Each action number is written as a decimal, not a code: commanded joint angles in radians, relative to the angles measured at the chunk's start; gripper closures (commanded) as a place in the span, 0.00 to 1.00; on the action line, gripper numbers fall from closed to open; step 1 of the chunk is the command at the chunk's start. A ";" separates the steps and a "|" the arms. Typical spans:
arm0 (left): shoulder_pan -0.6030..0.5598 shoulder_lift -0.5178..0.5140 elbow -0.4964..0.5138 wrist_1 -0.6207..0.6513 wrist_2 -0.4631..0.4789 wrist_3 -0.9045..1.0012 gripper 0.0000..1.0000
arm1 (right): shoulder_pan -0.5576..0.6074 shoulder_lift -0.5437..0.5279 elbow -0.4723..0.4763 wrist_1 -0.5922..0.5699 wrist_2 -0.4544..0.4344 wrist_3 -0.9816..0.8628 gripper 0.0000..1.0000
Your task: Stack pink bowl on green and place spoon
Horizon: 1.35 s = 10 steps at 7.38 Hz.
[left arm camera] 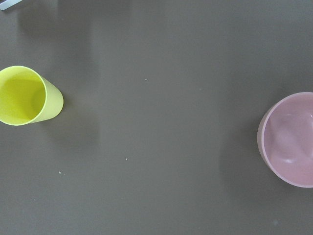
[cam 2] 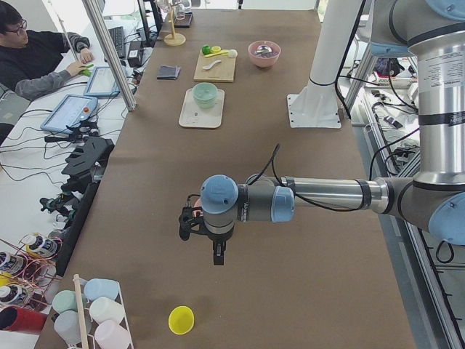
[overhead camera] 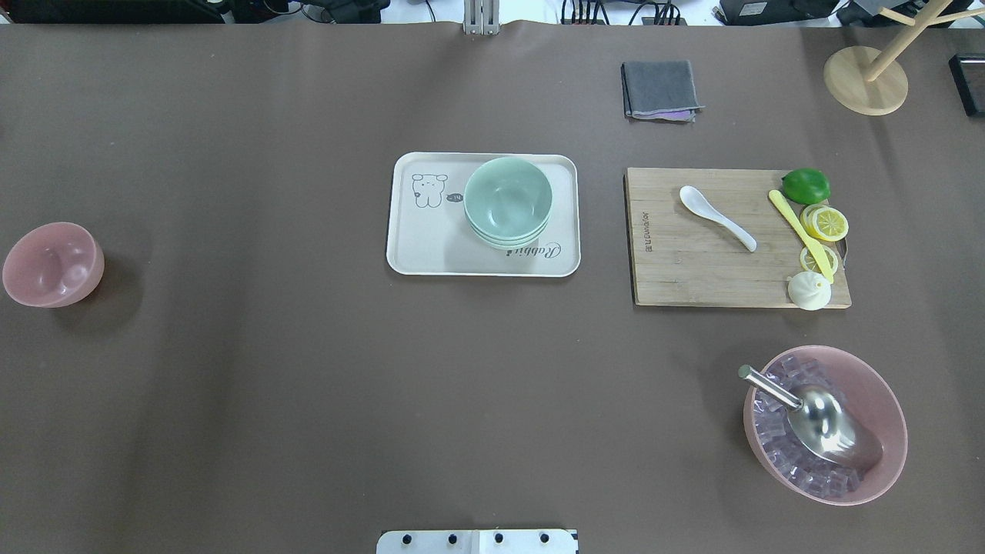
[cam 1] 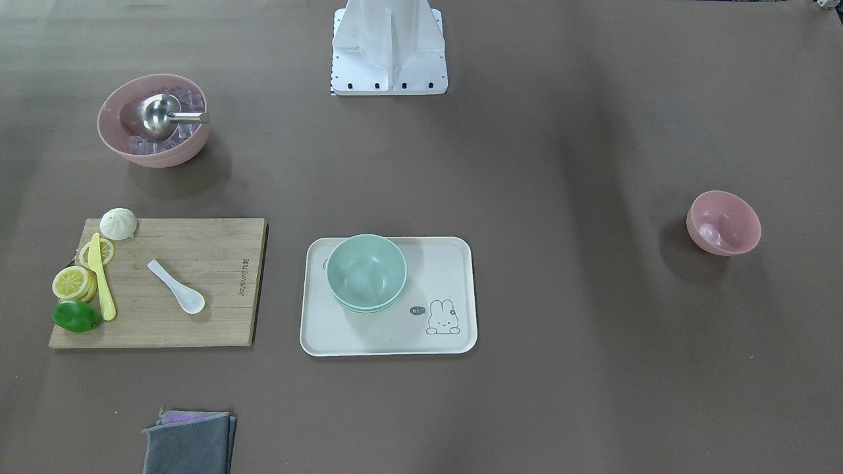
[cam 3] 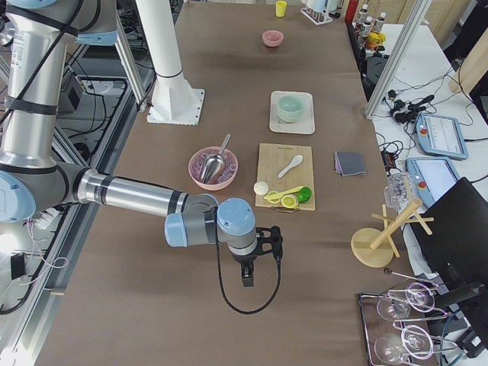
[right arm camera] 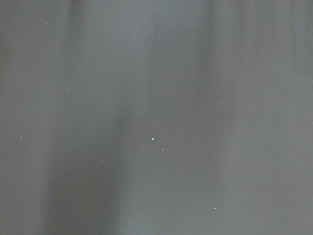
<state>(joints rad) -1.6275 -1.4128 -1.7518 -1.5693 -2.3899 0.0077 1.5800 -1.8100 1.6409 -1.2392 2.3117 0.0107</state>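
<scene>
**While the pink bowl (overhead camera: 52, 264) sits alone, the green bowls (overhead camera: 508, 201) stand on the tray (overhead camera: 431, 250)**

Where the table (overhead camera: 269, 400) runs out to the robot's left, the left gripper (cam 2: 218, 256) points down over the brown cover, near a yellow cup (cam 2: 181, 319). The side view does not show how far its jaws are parted, but it holds nothing. The right gripper (cam 3: 248, 278) hangs the same way over the opposite end, and it is empty too; whether it is open or closed cannot be told either.

Nearest the robot's base, on its right, a large pink bowl (overhead camera: 885, 419) holds clear, ice-like cubes (overhead camera: 777, 454); a shiny metal scoop (overhead camera: 827, 423) lies on them, its handle propped on the rim.

Farther out, at the far left, the small pink bowl is round and smooth, with only a gleam in its hollow; it is well apart from everything else. At the middle, the cream tray has rounded corners and a printed rabbit; it carries the pale green bowls, nested one in another at its right half.

Right of the tray lies a rectangular bamboo board (overhead camera: 692, 277); the spoon (overhead camera: 716, 218), white and glossy, rests on it. At the board's right edge sit a yellow plastic knife (overhead camera: 800, 231), lemon slices (overhead camera: 827, 223), a lime (overhead camera: 806, 185) and a white bun (overhead camera: 809, 291).

Farthest off lie a folded grey cloth (overhead camera: 660, 90) and a wooden stand's round base (overhead camera: 865, 80).
</scene>
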 commanded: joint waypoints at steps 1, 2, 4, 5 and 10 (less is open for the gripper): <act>0.006 -0.001 -0.009 0.002 0.006 0.002 0.02 | 0.000 0.001 0.000 0.001 0.000 0.000 0.00; 0.011 -0.002 -0.024 0.009 0.009 0.002 0.02 | 0.000 0.001 0.000 0.007 0.000 0.002 0.00; 0.015 -0.003 -0.031 0.008 0.003 0.003 0.02 | 0.000 -0.003 0.000 0.065 0.009 0.003 0.00; 0.015 -0.008 -0.035 0.005 0.000 0.003 0.02 | -0.002 -0.018 0.000 0.104 0.052 0.005 0.00; 0.017 -0.135 0.076 -0.224 -0.002 -0.011 0.02 | -0.015 0.063 0.001 0.248 0.160 0.003 0.00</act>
<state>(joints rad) -1.6118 -1.5124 -1.7227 -1.7640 -2.3887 -0.0018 1.5741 -1.7702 1.6441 -1.0526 2.4496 0.0167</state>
